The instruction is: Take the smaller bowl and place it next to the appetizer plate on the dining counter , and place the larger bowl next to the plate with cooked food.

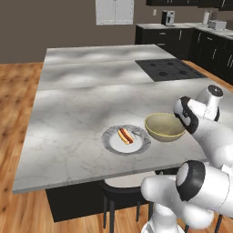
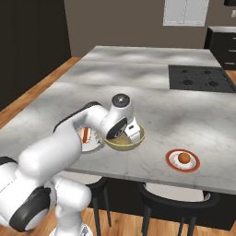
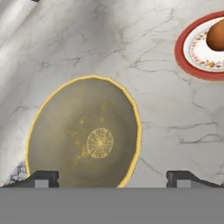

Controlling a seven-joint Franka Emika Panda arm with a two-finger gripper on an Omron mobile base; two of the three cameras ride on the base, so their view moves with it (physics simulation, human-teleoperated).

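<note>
The yellow bowl [image 1: 164, 127] is sitting on the marble surface [image 1: 82, 104] near its front edge, upright, with a bright yellow rim and a little round medallion pattern in the bottom that you can make out in the hand view. Just to one side of it is the grey plate [image 1: 126, 139] with a hot dog [image 1: 125, 136] on it — from the left base view the bowl and that plate look like they're nearly touching, rim to rim, though I can't tell if they actually make contact. On the other side, well apart from the bowl, there's the red-rimmed plate [image 2: 183, 160] with a round brown piece of food [image 2: 184, 157] in the middle. The claw [image 3: 112, 179] is right above the bowl, pointing down, and its two dark tips stand wide apart — one over the bowl's near rim, the other out past the rim over bare marble, so it's open and not holding anything. In the right base view the white arm bends over the hot dog plate and hides part of it. Farther back on the surface there's a black cooktop [image 1: 169, 69], and a couple of dark stools [image 2: 177, 199] are tucked under the front edge, with wood floor [image 1: 18, 104] all around.
</note>
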